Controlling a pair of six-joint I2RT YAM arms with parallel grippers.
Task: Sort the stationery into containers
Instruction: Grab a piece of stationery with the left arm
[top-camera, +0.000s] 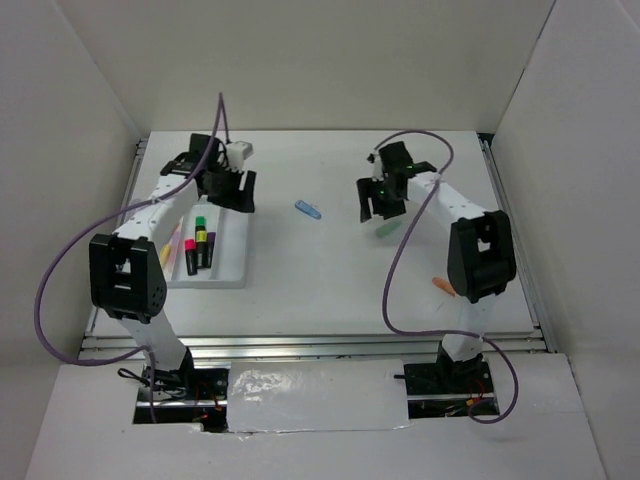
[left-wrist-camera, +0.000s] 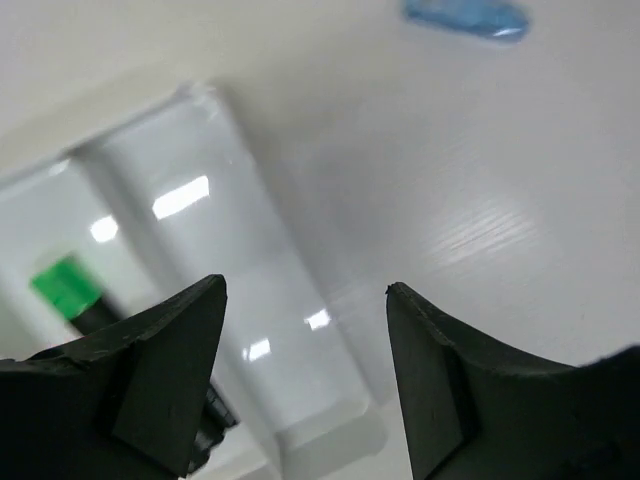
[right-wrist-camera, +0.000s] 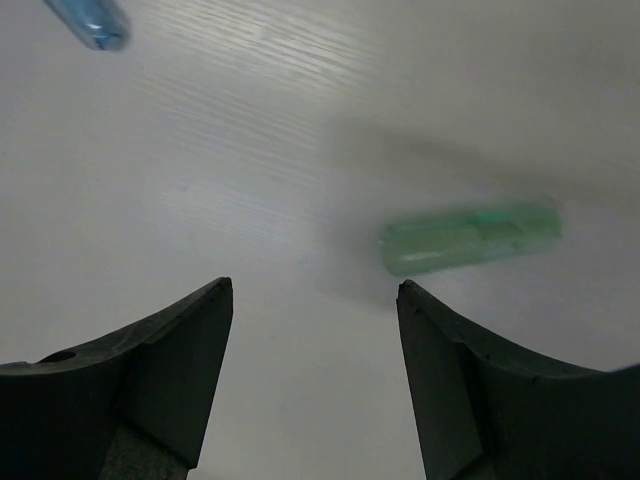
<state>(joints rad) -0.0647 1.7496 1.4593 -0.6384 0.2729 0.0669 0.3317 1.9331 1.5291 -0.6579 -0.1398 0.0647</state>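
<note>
The white divided tray lies at the left. It holds a green-capped black marker, a purple-capped one, and yellow, pink and orange pens. My left gripper hangs open over the tray's far end with nothing in it. In the left wrist view the left gripper stands above a bare compartment, with the green cap to the left. A blue pen lies mid-table. My right gripper is open, just above a mint highlighter; in its wrist view the highlighter lies beyond the right finger of the gripper.
An orange pen lies on the table beside the right arm's elbow. The blue pen shows at the top of both wrist views. White walls enclose the table on three sides.
</note>
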